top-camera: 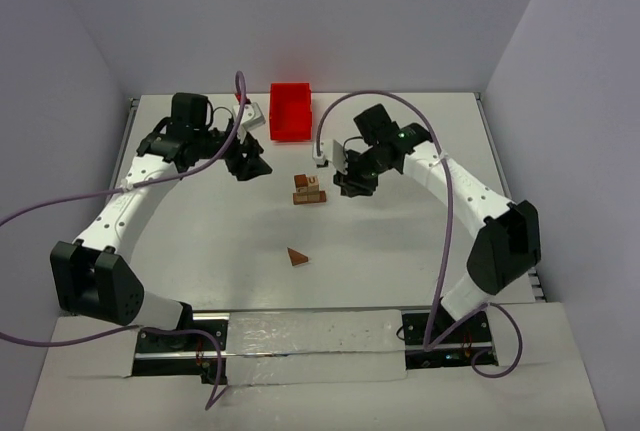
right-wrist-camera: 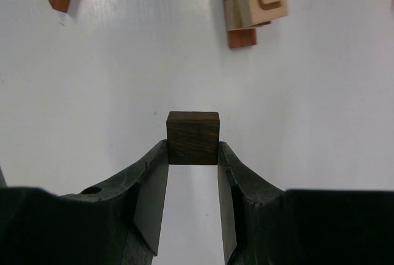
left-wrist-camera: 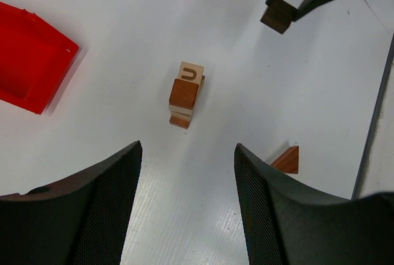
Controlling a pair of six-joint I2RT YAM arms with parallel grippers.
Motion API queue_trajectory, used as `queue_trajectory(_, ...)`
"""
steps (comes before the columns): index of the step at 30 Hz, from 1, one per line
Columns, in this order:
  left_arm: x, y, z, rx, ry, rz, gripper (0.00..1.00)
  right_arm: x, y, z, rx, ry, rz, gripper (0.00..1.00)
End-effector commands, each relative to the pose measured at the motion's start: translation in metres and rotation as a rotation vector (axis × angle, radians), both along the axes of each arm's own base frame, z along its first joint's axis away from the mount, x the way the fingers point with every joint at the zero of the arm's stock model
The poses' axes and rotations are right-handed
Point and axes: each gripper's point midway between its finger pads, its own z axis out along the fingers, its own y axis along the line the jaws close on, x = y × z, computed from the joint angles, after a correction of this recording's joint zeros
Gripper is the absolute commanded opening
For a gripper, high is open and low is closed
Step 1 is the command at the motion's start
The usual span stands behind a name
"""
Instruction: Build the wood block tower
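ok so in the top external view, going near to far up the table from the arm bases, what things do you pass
triangular block → wood block tower → red bin

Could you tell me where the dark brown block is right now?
The block is clamped in the right gripper, just right of the tower in the top view.
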Motion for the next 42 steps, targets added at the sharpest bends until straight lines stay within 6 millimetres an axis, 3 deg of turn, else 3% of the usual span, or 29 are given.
queue_trajectory(1,0.003,-0.004,0.016,-0.032,-0.008,-0.041,0.68,0.017,0.002,0.011,-0.022,0.018,0.074,0.11)
queue_trajectory(12,0.010,0.002,0.019,-0.086,0.048,-0.038,0.75,0.062,0.035,0.011,0.002,0.017,0.128,0.13)
queue_trajectory(18,0.013,0.003,0.019,-0.100,0.063,-0.042,0.99,0.069,0.052,0.007,-0.004,-0.001,0.159,0.14)
queue_trajectory(42,0.020,0.012,0.018,-0.118,0.070,-0.010,0.99,0.074,0.080,-0.023,-0.055,0.002,0.182,0.14)
